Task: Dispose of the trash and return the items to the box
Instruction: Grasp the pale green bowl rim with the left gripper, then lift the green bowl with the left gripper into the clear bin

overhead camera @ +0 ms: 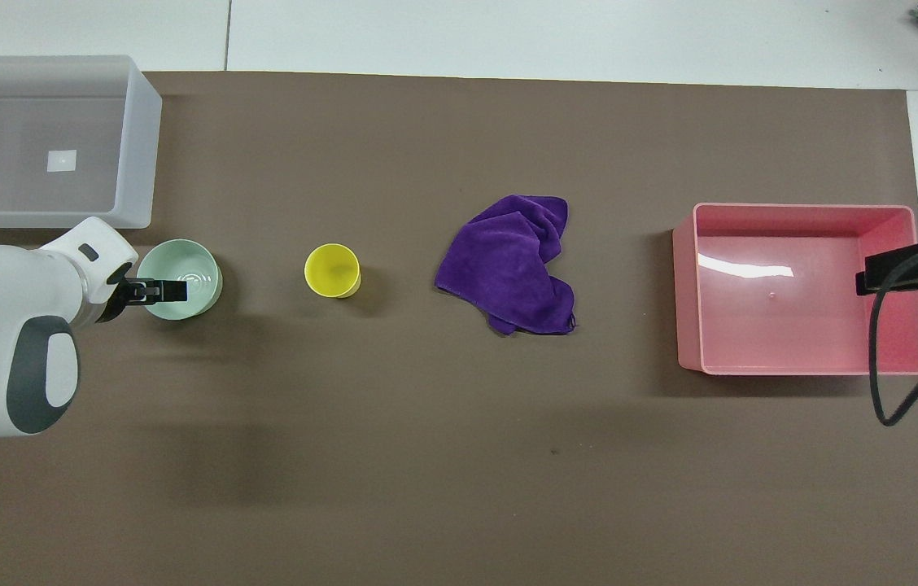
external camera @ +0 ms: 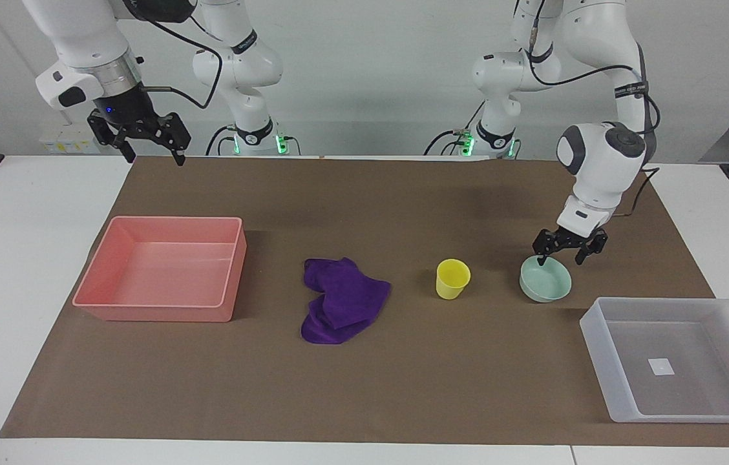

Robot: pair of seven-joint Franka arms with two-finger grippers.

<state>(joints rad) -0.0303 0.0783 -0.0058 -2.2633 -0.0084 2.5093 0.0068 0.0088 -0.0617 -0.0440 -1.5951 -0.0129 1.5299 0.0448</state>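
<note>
Crumpled purple cloth (external camera: 342,301), upright yellow cup (external camera: 452,278), mint-green bowl (external camera: 547,279) in a row; translucent box (external camera: 681,358) beside the bowl.

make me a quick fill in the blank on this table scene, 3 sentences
1. The left gripper is at the rim of the mint-green ____.
2. The yellow cup stands between the bowl and the purple ____.
3. The white sticker lies in the translucent ____.

Missing words: bowl; cloth; box

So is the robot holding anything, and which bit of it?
Nothing yet. The left gripper is open at the rim of the green bowl, one finger above it. The right gripper waits open in the air, empty.
</note>
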